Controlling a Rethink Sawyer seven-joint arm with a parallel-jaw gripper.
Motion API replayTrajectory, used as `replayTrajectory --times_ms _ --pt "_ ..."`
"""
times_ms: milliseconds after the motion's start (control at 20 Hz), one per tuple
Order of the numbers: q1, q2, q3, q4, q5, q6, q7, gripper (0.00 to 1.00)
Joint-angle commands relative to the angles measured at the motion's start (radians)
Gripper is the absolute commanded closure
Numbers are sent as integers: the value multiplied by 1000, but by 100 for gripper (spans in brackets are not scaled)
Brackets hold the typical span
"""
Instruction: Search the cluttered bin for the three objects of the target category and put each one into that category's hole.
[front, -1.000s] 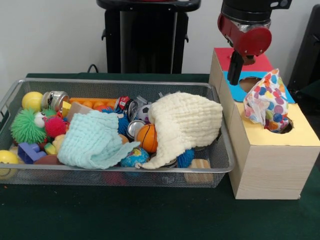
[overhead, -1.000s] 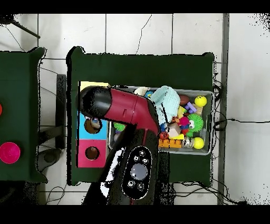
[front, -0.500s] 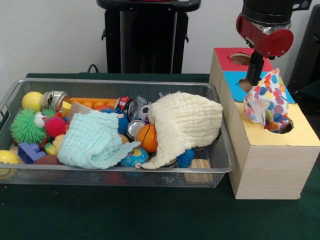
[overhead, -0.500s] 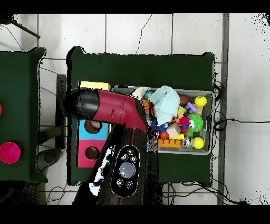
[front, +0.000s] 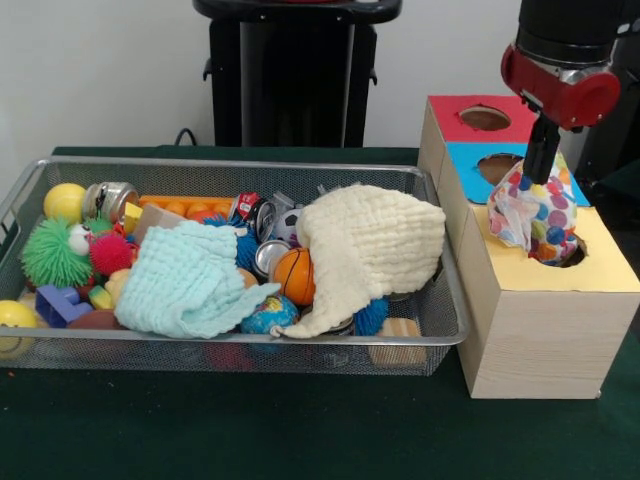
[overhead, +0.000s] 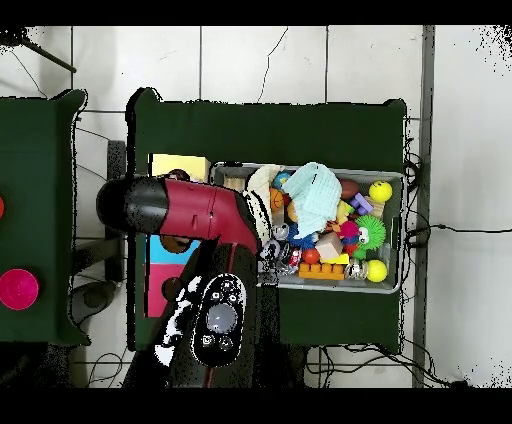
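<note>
A polka-dot cloth (front: 536, 206) stands bunched in the hole of the yellow section (front: 600, 268) of the wooden box, half sticking out. My gripper (front: 541, 168) hangs over the top of that cloth, at the border of the blue section (front: 470, 168); its tip shows in front of the cloth. In the wire bin (front: 440, 335) a cream cloth (front: 372, 245) is draped over toys at the right. A mint cloth (front: 185, 282) lies left of centre. From overhead, my arm (overhead: 190, 210) covers most of the box, and the mint cloth (overhead: 316, 196) shows in the bin.
The box's red section (front: 486, 118) and the blue one each have an open hole. The bin holds balls, cans, spiky toys, an orange brick (front: 190, 208) and a small basketball (front: 295, 275). A black stand (front: 290, 80) rises behind the bin.
My arm has swung to the right in the front view, from over the blue hole to over the top of the polka-dot cloth. The cloth and the bin's contents have stayed put.
</note>
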Motion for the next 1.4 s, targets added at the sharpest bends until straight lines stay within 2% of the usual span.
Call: replayTrajectory --times_ms 50,750,900,1100,1300,1400 --pt "-25 69 120 143 29 -127 71 100" --pt "-56 127 179 188 17 -292 62 100" --pt "-39 147 174 178 17 -312 84 100" --pt "-12 135 150 156 16 -282 100 100" --pt "-7 103 133 127 -2 -235 76 100" --pt "-16 85 143 114 -8 -245 54 100"
